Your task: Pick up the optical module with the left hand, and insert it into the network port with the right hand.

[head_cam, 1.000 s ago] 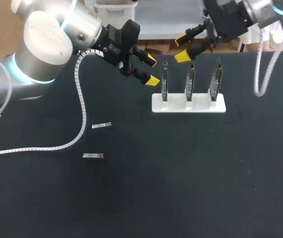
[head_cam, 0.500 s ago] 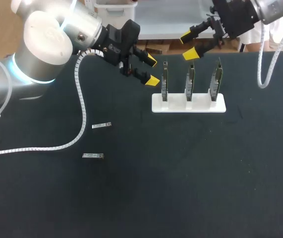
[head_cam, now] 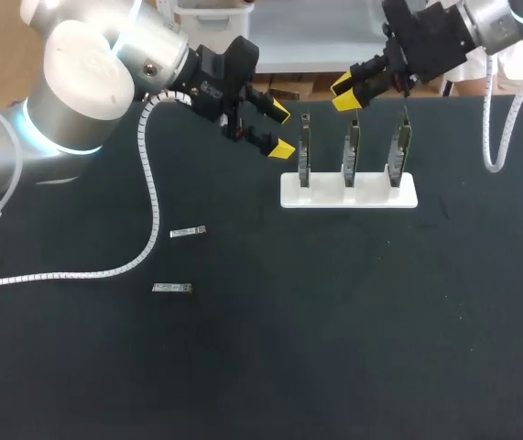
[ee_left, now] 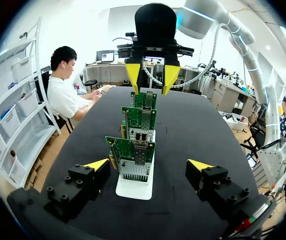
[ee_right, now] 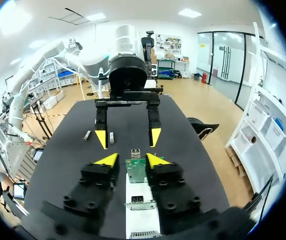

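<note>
Both optical modules lie flat on the table [head_cam: 380, 321], well apart from either arm. The far optical module [head_cam: 188, 233] is at about 8 o'clock from the white holder [head_cam: 348, 191]. Its long axis runs roughly from 9 to 3 o'clock, with the 3 o'clock end tipped slightly away from me. The near optical module [head_cam: 171, 289] lies just beyond it in the same 8 o'clock direction, its long axis also running from 9 to 3. Both are too small to tell which end is the connector.

The left gripper [head_cam: 280, 130] hangs at about 10 o'clock from the holder, beside the end of the row of three network cards [head_cam: 352, 151], which stands upright in the holder. Its jaws are spread wide and hold nothing. In its wrist view the cards line up ahead of it, within the span of the fingers but clear of both.

The right gripper [head_cam: 344, 94] hovers at 12 o'clock from the holder, above the cards. Its jaws are drawn in to a narrow gap and are empty. In its wrist view a card's top edge shows in that gap, and no contact can be seen.
</note>
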Tool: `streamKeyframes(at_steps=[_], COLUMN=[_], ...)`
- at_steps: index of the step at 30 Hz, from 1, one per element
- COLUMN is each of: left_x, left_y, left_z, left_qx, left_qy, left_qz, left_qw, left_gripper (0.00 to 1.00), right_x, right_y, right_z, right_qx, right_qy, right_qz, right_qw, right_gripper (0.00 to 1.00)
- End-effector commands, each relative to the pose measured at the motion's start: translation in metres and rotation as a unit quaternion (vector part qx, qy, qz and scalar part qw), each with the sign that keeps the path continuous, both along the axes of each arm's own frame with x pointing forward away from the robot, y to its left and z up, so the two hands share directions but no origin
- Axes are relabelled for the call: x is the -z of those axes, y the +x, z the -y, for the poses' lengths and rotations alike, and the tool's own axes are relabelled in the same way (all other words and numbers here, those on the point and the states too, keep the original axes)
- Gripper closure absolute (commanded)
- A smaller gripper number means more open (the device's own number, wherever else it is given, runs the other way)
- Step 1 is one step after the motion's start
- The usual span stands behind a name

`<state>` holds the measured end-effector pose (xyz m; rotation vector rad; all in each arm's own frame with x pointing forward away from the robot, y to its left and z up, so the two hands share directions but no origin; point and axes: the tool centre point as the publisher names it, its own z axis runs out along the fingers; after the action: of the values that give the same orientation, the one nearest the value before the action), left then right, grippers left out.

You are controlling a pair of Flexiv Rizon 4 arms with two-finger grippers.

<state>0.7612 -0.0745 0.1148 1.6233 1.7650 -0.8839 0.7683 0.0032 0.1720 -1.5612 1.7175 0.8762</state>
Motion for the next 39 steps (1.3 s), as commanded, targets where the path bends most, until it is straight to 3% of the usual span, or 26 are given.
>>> streamKeyframes(at_steps=[1,17,39], left_x=[0.000,0.000,0.000], left_y=[0.001,0.001,0.001], left_z=[0.000,0.000,0.000], left_qx=[0.001,0.001,0.001], left_qy=[0.001,0.001,0.001], left_qz=[-0.001,-0.001,-0.001], left_qw=[1.000,1.000,1.000], left_gripper=[0.00,0.00,0.00], right_x=[0.000,0.001,0.016], right_y=[-0.003,0.009,0.003], right_z=[-0.002,-0.021,-0.038], right_qx=[-0.001,-0.030,-0.033], right_qy=[-0.005,-0.008,-0.022], right_qz=[0.010,0.012,-0.008], right_qw=[1.000,0.999,0.999], right_gripper=[1.00,1.00,1.00])
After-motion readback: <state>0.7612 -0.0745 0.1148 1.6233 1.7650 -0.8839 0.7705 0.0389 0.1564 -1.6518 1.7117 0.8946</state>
